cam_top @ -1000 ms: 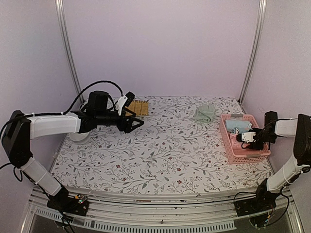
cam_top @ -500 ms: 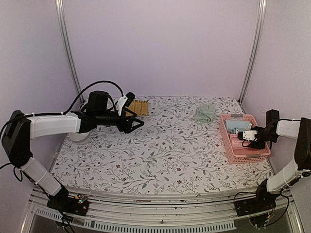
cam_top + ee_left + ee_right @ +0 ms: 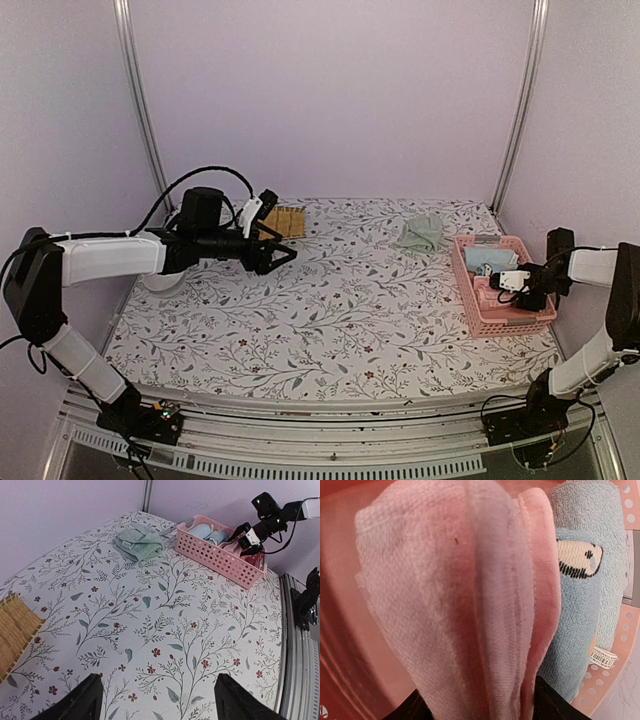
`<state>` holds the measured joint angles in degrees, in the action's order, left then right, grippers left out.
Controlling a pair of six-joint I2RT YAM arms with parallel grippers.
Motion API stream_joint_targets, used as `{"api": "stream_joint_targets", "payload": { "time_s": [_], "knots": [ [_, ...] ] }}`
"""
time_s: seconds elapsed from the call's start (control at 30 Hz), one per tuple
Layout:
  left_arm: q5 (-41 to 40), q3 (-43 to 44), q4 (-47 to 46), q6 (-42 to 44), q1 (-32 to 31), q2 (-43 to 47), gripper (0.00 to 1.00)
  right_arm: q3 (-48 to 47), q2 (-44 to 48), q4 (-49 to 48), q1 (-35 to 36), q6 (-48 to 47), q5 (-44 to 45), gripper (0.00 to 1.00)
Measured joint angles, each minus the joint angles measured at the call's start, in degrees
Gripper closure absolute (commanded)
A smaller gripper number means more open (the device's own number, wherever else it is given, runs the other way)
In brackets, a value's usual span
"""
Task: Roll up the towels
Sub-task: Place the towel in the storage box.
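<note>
Towels: pink (image 3: 455, 605), blue (image 3: 580, 620) in one basket (image 3: 505, 322); green (image 3: 140, 542) outside.

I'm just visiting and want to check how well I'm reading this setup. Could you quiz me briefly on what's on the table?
1. True or false: the sage green towel lies inside the pink basket.
2. What does the basket hold?
A) the pink towel and the light blue towel
B) a woven mat
C) nothing
3. Fill in: the left gripper, its jaws spread, holds ____.

Key: 1 false, it lies on the table, apart from the basket; 2 A; 3 nothing.
</note>
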<state>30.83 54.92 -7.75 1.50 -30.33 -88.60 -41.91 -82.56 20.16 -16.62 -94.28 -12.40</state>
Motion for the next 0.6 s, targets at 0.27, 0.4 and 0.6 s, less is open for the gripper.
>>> {"api": "stream_joint_targets", "payload": {
  "time_s": [0.27, 0.4, 0.6],
  "knots": [
    [0.26, 0.0, 0.0, -0.04, 0.02, 0.0, 0.21, 0.24, 0.55, 2.93, 0.0, 0.15, 0.15, 0.27],
    [0.7, 0.0, 0.02, -0.07, 0.02, 0.0, 0.21, -0.04, 0.55, 5.88, 0.0, -0.07, 0.35, 0.27],
    [0.94, 0.0, 0.02, -0.11, 0.02, 0.0, 0.21, -2.01, 0.5, 8.83, 0.0, -0.2, 0.96, 0.27]
  ]
}}
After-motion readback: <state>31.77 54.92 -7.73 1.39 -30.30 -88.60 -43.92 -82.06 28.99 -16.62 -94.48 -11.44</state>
